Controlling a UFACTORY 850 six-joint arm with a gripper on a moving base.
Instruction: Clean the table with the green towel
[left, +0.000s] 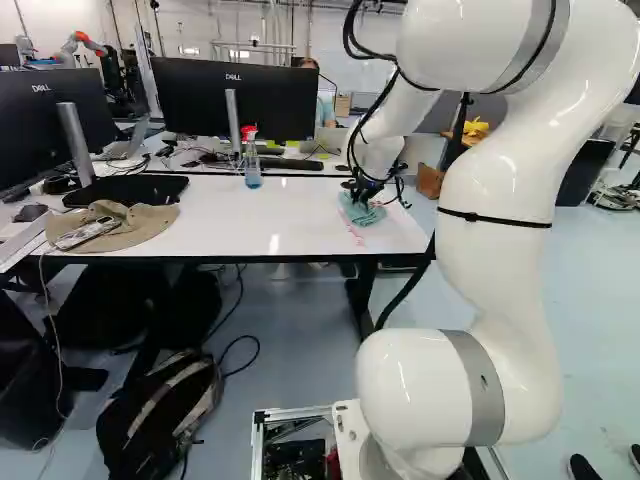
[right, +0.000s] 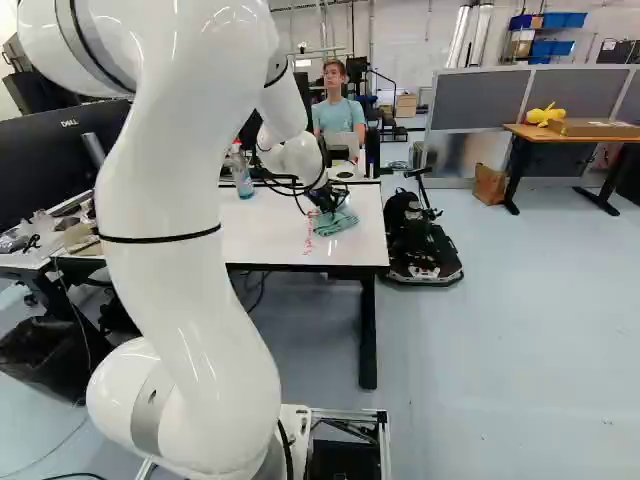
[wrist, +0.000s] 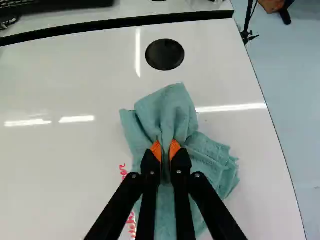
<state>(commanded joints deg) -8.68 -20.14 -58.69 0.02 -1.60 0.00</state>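
Clearly, the spray bottle (left: 252, 161) on the table (left: 225, 230) holds blue liquid (left: 253, 180).

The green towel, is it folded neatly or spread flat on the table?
Neither: the towel is bunched. The gripper pinches a ridge of it, and loose, overlapping folds lie on the table.

a robotics lab: in the left base view, a white robot arm (left: 510, 230) at three o'clock, desk monitor (left: 210, 100) at eleven.
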